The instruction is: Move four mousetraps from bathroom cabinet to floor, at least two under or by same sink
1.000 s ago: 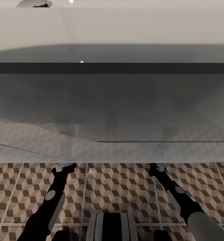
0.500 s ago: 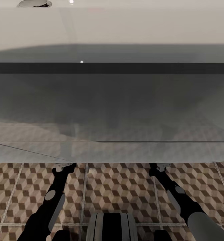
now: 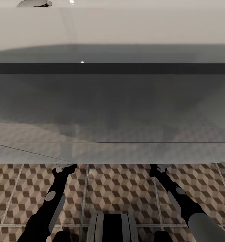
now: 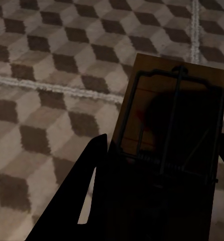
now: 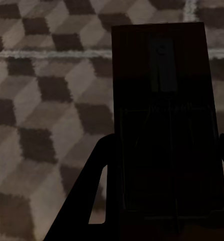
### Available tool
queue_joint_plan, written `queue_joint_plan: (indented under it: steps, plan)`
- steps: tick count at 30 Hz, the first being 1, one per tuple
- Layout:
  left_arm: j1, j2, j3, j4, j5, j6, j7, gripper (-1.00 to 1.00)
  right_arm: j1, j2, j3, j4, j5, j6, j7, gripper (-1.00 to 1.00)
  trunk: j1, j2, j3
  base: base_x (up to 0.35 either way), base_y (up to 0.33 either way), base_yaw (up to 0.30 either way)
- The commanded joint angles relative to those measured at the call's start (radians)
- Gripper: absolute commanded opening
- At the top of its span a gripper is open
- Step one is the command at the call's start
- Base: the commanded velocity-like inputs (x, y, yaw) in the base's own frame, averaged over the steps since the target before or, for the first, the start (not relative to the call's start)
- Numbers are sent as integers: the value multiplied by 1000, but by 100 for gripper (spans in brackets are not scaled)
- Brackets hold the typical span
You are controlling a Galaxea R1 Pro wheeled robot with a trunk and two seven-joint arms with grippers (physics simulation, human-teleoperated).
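Note:
In the left wrist view a tan-brown mousetrap point(image 4: 177, 100) with a black spring bar and a red bit sits between the dark fingers of my left gripper point(image 4: 162, 150), which is shut on it. Another mousetrap point(image 5: 162, 75), in deep shadow, is held the same way by my right gripper point(image 5: 167, 145). Both traps hang close over the cube-patterned bathroom floor point(image 4: 46, 75); I cannot tell whether they touch it. In the head view both forearms reach under the front edge of the wide white sink point(image 3: 112, 30), which hides the gripper tips. The cabinet is out of view.
The sink's grey underside and dark band point(image 3: 112, 68) span the whole width just ahead of me. Patterned tiles point(image 3: 119, 188) with pale grout lines lie between my arms. My own base point(image 3: 112, 227) shows at the lower edge.

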Motion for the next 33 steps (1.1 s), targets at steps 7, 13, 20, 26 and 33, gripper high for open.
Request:
queue_joint_plan:
  steps: [7, 13, 20, 26, 33]
  plan:
    - [-1, 3, -1, 1, 6, -3, 1, -100, -1, 0, 4, 6, -18, 2, -21, -100, 0, 0, 0, 0, 0, 0]
    - [-1, 11, 0, 34, 4, -3, 0, -100, -1, 0, 5, 17, -19, 4, -101, -100, 0, 0, 0, 0, 0, 0]
    - [-3, 18, 2, 59, 4, -3, -1, -100, -1, 1, 4, 23, -19, 2, -113, -100, 0, 0, 0, 0, 0, 0]
    - [-35, 58, 4, 143, 5, -4, -2, -100, -1, 1, 4, 23, -19, 2, -139, -100, 0, 0, 0, 0, 0, 0]
    - [-53, 72, 5, 165, 7, -6, -2, -100, -1, 1, 5, 23, -17, 2, -151, -100, 0, 0, 0, 0, 0, 0]
